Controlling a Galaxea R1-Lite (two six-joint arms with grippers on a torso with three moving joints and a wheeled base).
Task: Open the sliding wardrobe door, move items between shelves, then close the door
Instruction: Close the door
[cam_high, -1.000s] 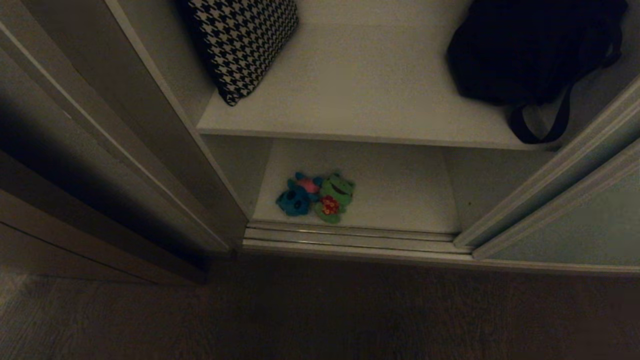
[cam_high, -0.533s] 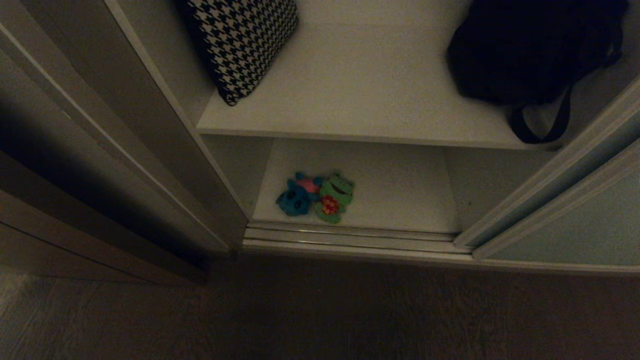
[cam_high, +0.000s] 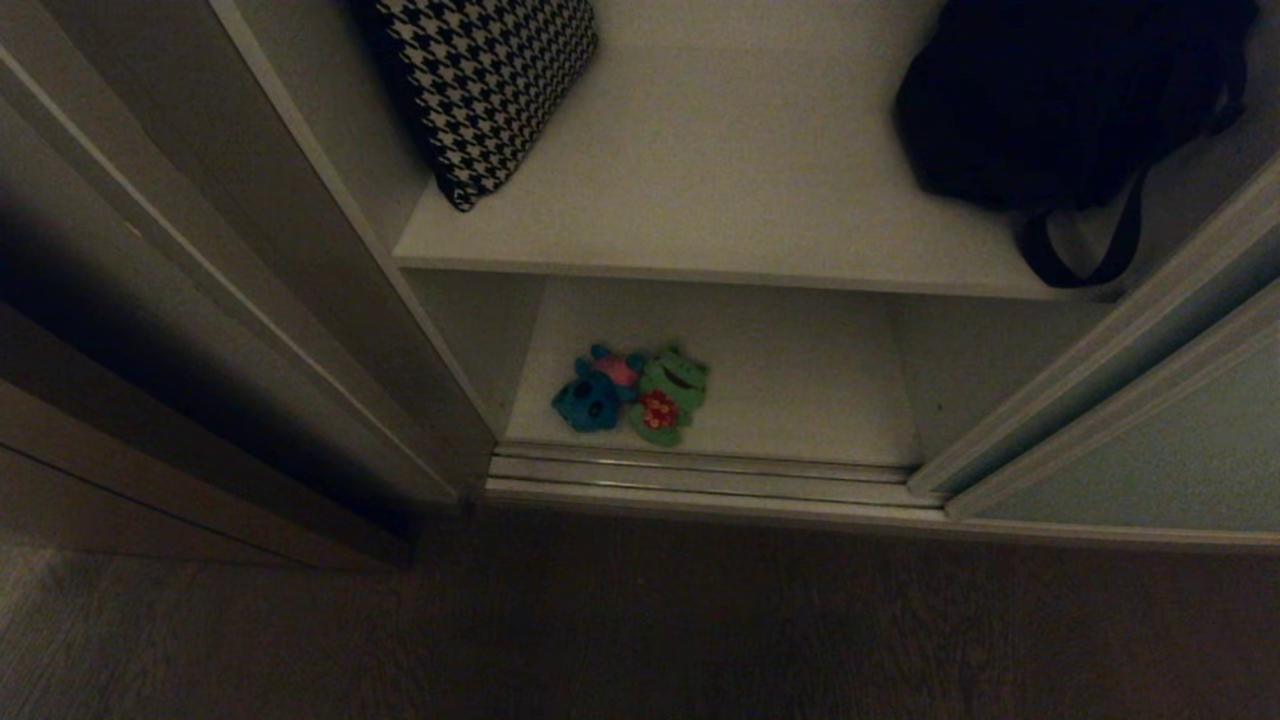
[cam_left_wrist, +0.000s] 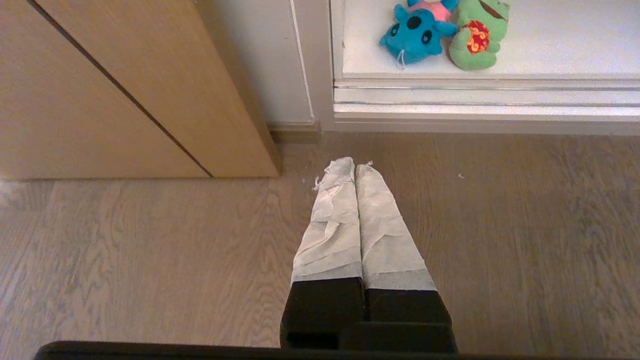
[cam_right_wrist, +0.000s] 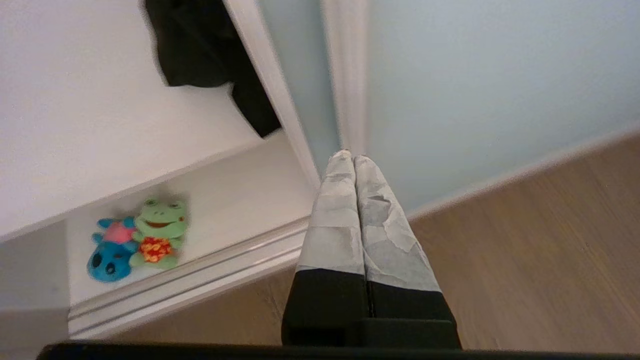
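Pale grey-green sliding wardrobe door (cam_high: 1150, 440) already stands open at the right; both plush toys (cam_high: 632, 392) lie touching near the lower shelf's (cam_high: 800, 390) front-left corner, unmoved. Left gripper (cam_left_wrist: 355, 167) and right gripper (cam_right_wrist: 352, 160) hang outside with jaws pressed together, empty; moving toys to the upper shelf (cam_high: 720, 180) and closing remain.

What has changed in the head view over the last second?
Nothing visibly changed. The green frog plush and the teal plush lie side by side, touching, on the lower shelf; the houndstooth bag and black bag sit on the upper shelf. The sliding door stands open. Neither gripper appears in the head view.
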